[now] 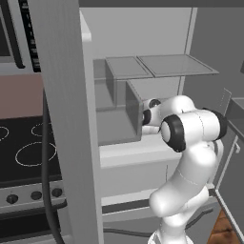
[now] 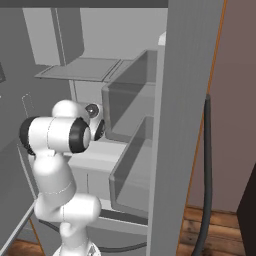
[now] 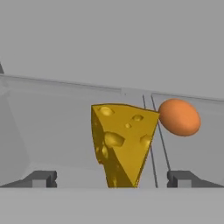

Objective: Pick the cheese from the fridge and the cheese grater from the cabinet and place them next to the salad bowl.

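Reaching forward into the fridge (image 1: pixel 143 28), the gripper (image 3: pixel 112 178) is standing wide, its two dark fingertips (image 3: pixel 41 178) showing far apart at the bottom of the hand view and gripping nothing. The cheese (image 3: pixel 122 142) is sitting between them and a little beyond, touching neither tip. It is a yellow-orange wedge with sharp edges, flat faces and round holes pitting its surface, its thin end pointing down toward the camera. An orange ball (image 3: pixel 179 117), smooth and egg-shaped, is lying just beside the wedge's upper right corner; whether the two are touching cannot be told.

In the base views, the white arm (image 1: pixel 190 143) is rising from the floor, bending at a dark-banded elbow and turning level, so that its wrist is pushing in beside a clear bin (image 1: pixel 119 112) inside the appliance. The interior is looking pale and smooth, with glass shelves (image 1: pixel 162 64) hanging well above the wrist and leaving open room overhead. In the right base view, two clear bins (image 2: pixel 132 150) with straight thin walls are standing stacked beside the arm. The thick grey door (image 1: pixel 71 119) is standing open edge-on to the arm's left, its long flat face closing off that side. Beyond it, a black stove (image 1: pixel 24 147) with pale ring marks is sitting level. To the right, a second grey panel is angling near the elbow.
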You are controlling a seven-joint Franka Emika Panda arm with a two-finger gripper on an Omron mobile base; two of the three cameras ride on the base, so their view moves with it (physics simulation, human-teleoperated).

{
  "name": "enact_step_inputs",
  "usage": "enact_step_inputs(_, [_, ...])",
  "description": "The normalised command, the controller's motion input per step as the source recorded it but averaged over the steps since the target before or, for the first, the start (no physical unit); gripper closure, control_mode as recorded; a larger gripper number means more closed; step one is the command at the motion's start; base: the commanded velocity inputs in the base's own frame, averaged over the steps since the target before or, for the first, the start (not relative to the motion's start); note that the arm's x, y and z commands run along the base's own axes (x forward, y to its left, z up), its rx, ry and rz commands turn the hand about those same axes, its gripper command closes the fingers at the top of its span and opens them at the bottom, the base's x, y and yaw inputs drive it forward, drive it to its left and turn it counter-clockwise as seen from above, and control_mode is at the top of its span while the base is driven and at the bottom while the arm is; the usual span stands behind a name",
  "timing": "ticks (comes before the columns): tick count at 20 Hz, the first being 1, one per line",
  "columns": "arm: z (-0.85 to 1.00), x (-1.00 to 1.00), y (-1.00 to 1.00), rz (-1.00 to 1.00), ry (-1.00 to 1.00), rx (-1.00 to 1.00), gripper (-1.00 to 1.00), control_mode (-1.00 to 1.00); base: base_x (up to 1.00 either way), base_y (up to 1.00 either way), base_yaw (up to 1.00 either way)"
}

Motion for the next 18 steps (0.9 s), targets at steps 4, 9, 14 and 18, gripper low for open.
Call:
enact_step_inputs(4, [-0.08, 0.23, -0.01, 0.00, 0.00, 0.00, -1.00, -1.00, 0.00, 0.00, 0.00])
enact_step_inputs(9, [-0.03, 0.19, -0.07, 0.00, 0.00, 0.00, -1.00, -1.00, 0.00, 0.00, 0.00])
enact_step_inputs(14, [-0.23, 0.11, -0.05, 0.00, 0.00, 0.00, -1.00, -1.00, 0.00, 0.00, 0.00])
enact_step_inputs(18, [-0.26, 0.13, 0.00, 0.00, 0.00, 0.00, -1.00, -1.00, 0.00, 0.00, 0.00])
